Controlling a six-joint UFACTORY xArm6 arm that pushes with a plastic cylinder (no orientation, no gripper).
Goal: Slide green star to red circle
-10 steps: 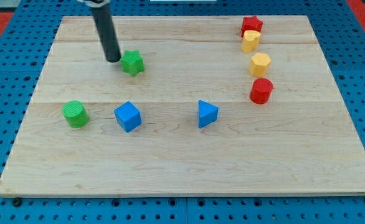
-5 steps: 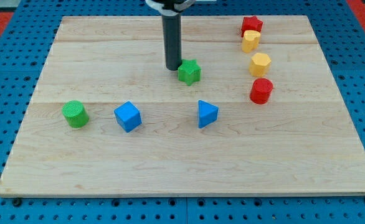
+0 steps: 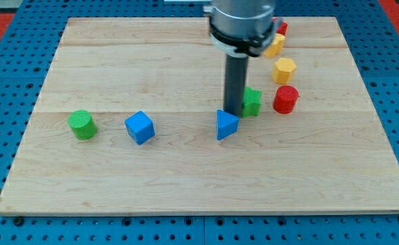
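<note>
Camera view: no pincer shows; my tip [image 3: 233, 112] touches the green star [image 3: 252, 102] on its left, near the red circle [image 3: 285, 99].

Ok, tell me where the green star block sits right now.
The green star block sits right of centre on the wooden board, just left of the red circle block, with my tip against its left side.

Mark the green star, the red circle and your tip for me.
green star [image 3: 252, 102], camera view, on its visible right part beside the rod.
red circle [image 3: 285, 99], camera view, on its side just below the top face.
my tip [image 3: 232, 112], camera view, rod's very end, against the star's left side.
</note>
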